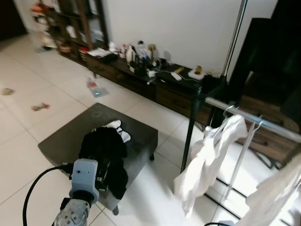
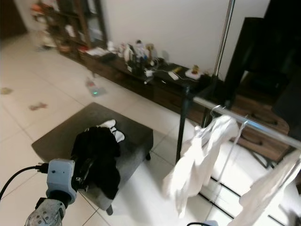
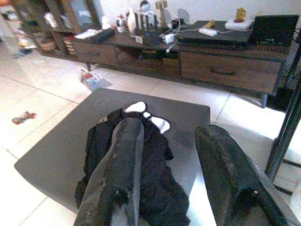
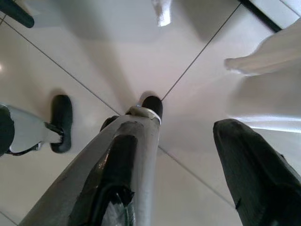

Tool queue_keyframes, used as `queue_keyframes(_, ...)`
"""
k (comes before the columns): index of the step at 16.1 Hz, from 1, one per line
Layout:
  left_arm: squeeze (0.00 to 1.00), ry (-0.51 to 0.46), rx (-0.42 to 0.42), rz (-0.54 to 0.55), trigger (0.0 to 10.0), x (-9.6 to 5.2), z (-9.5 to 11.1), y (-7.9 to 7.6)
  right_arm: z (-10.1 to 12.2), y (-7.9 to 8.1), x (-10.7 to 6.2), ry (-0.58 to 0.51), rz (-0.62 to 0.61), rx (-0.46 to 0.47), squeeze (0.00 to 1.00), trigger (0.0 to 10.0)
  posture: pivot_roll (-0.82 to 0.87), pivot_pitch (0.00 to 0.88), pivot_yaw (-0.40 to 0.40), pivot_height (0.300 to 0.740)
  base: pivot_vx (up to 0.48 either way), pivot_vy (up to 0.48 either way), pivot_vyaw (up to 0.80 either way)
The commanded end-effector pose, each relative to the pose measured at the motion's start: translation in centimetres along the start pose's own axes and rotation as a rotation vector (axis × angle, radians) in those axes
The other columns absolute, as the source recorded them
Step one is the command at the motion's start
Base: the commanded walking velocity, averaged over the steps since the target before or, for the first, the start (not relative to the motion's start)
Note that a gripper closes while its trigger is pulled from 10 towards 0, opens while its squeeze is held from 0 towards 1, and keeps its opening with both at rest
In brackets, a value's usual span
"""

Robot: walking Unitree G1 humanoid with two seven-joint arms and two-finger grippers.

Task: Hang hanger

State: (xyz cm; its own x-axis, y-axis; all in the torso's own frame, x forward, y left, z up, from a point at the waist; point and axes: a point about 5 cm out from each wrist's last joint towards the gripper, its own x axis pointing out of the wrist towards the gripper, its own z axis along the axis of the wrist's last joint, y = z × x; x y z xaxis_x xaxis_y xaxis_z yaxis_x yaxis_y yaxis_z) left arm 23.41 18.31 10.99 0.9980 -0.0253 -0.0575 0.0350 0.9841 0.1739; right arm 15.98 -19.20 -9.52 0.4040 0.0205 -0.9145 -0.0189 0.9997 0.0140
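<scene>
While the left gripper (image 3: 171,188) hovers with its fingers spread wide over black clothes (image 1: 106,153) on a grey stool (image 1: 61,139), the right gripper (image 4: 188,179) points at the floor, wide apart too. A hanger (image 1: 229,112) with a white shirt (image 1: 207,157) hangs on the rail (image 1: 256,120).

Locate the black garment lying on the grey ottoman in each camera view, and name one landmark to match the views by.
Left eye view: black garment at lower left, heaped on the grey ottoman, just beyond the left gripper.
Right eye view: the same heap, at lower left.
Left wrist view: lower centre, between and behind the open fingers.
Right wrist view: tiled floor, no garment.
Shared landmark: the dark wooden low cabinet by the wall.
</scene>
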Motion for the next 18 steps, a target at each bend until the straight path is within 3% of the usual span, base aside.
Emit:
queue_keyframes(1,0.0,0.012,0.003,0.011,10.0,-0.04,-0.1,0.48,-0.02,0.71,0.1,0.006,0.017,0.006,0.0,10.0,0.12,0.106,-0.015,0.74,0.0,0.48,-0.8)
queue_keyframes(3,0.0,0.015,0.004,0.01,10.0,-0.01,-0.14,0.53,0.03,0.7,0.1,0.005,0.018,0.0,0.0,10.0,0.12,0.108,-0.016,0.74,0.0,0.48,-0.8)
queue_keyframes(16,0.0,0.022,0.006,0.002,10.0,-0.14,-0.17,0.52,0.19,0.89,0.11,-0.009,0.042,0.006,0.0,10.0,0.13,0.116,-0.012,0.74,0.0,0.48,0.0)
queue_keyframes(18,0.0,0.019,0.009,0.002,10.0,-0.14,-0.14,0.52,0.19,0.91,0.11,-0.009,0.045,0.005,0.0,10.0,0.13,0.116,-0.012,0.74,0.0,0.124,0.0)
